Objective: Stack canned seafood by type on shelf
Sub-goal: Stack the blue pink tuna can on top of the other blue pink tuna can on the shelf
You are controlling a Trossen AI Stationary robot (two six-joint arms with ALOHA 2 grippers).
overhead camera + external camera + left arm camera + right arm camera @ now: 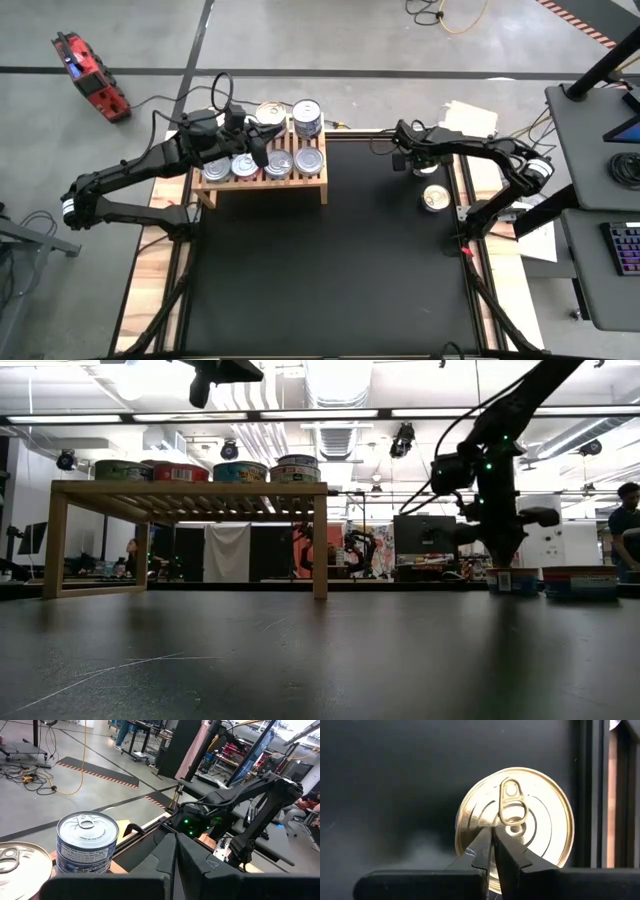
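Progress check: shelf [262, 180] is sitting at roughly 11 o'clock on the black worktop [330, 260] and already carrying most of the tins [279, 163], about six or seven lids showing from above, some doubled up into stacks like the tall one [307, 118] at the shelf's 1 o'clock corner. Whether they are truly sorted by type is hard to judge; the low view is showing green, red and blue labels side by side along the top. Left pincer [258, 152] is hovering over the shelf's middle with its jaws fully closed and nothing between them; its wrist view is looking past a blue-labelled can [87, 842] with a second lid [17, 865] beside it. Right pincer [416, 160] is working out at 2 o'clock on the worktop, jaws closed and empty, tips poised just over a gold-lidded tin [515, 825] near its pull tab, not gripping it. Another gold-topped tin [436, 198] is lying just at 5 o'clock of that pincer, near the worktop's edge. Judgement: task is well over halfway, at least two tins are waiting off the shelf, and the right pincer is needing to open before any pickup.
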